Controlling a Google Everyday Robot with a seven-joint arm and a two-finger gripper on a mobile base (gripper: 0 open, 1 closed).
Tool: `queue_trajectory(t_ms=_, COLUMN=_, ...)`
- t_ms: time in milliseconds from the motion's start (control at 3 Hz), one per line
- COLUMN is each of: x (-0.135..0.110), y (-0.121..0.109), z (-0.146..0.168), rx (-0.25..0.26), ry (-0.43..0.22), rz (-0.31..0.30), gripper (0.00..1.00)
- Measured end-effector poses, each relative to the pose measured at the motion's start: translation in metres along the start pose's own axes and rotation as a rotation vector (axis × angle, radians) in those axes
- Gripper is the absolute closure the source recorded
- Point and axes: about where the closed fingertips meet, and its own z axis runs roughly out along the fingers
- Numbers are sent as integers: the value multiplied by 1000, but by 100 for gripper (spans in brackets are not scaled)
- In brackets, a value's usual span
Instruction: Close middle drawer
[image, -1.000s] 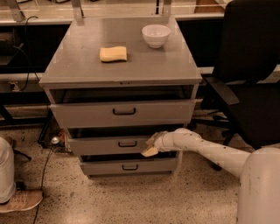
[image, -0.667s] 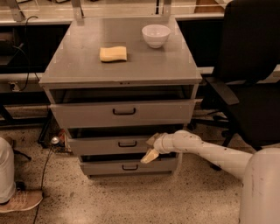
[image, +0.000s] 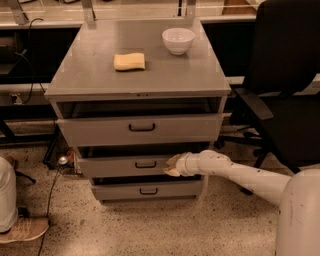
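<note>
Claw (image: 172, 165) seemingly against the middle drawer (image: 112, 166), beside its handle (image: 145, 164); its state I cannot tell; push straight inward.

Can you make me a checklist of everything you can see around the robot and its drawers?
Surface: flat grey metal cabinet top, two things on it.
Job's things: grey metal middle drawer with a small dark handle, front standing out, not yet closed.
Clutter: yellow rectangular sponge and round white bowl, apart on top.
Grippers: cream-coloured gripper at the middle drawer's front, right of the handle.
Cables: thin dark cable on the speckled floor, left of the cabinet.
Surroundings: black office chair on the right; tan shoe bottom left.
</note>
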Motion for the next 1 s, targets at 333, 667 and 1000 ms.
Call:
queue_trajectory(t_ms=333, x=6, y=-5, z=-30, rx=85, ry=25, rz=15, gripper=81)
queue_trajectory(t_ms=667, x=10, y=-24, z=-86, rx=205, ry=80, rz=50, gripper=100)
queue_trajectory(t_ms=1000, x=9, y=-53, z=-166, rx=376, ry=122, rz=69, gripper=100)
